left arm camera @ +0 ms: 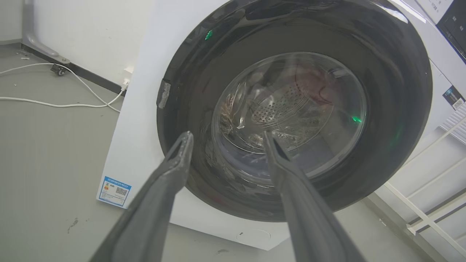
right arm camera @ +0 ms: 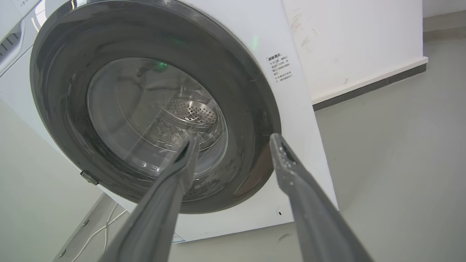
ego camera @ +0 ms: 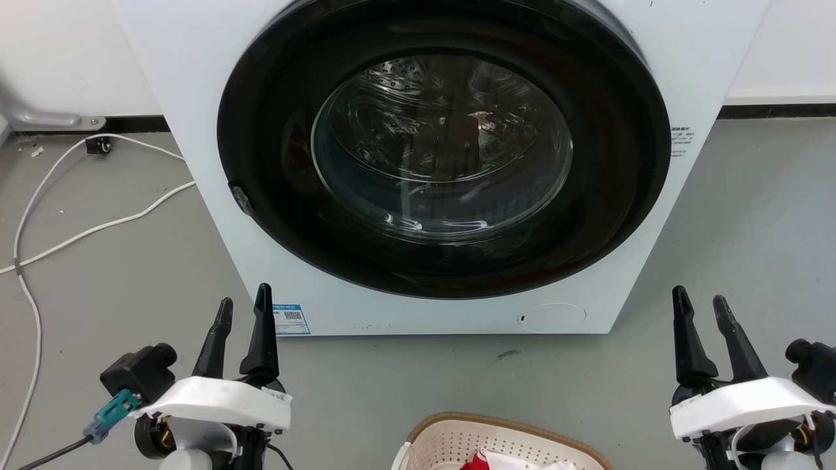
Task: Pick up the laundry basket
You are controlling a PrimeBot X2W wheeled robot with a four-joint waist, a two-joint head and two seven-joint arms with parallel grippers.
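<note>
The laundry basket (ego camera: 457,438), cream-white with small holes and a brown braided rim, shows at the bottom middle of the head view, cut off by the frame edge; red and white cloth lies in it. My left gripper (ego camera: 245,300) stands open at the lower left, well to the left of the basket, nothing between its fingers. My right gripper (ego camera: 701,297) stands open at the lower right, equally apart from the basket. In the left wrist view my left gripper (left arm camera: 227,136) points at the washer door. The right gripper (right arm camera: 236,140) in its wrist view does likewise.
A white washing machine (ego camera: 196,98) with a shut dark round glass door (ego camera: 444,150) stands straight ahead on the grey floor. White cables (ego camera: 91,228) trail over the floor at the left. A white rack (left arm camera: 429,214) stands beside the washer in the left wrist view.
</note>
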